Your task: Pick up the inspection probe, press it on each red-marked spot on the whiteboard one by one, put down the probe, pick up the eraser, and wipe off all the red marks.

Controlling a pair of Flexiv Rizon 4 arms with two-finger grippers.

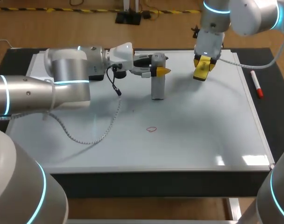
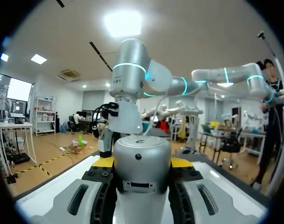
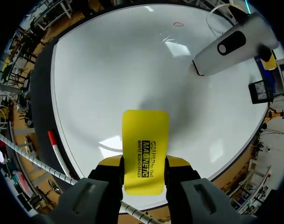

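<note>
The left end effector (image 1: 159, 71) is clamped on the inspection probe (image 1: 158, 86), one finger on each side of its upper body. The probe stands upright with its base at or just above the whiteboard (image 1: 188, 140), beyond the red mark (image 1: 152, 129) and apart from it. That hold likely lets it press straight down.

The right end effector (image 1: 203, 63) grips the yellow eraser (image 1: 201, 72) by its long edges. It hangs above the board, farther beyond the mark and to its right, seemingly ready for wiping yet clear of the probe.

A red marker pen (image 1: 257, 85) lies on the dark worktop (image 1: 277, 121), well right of the mark.
</note>
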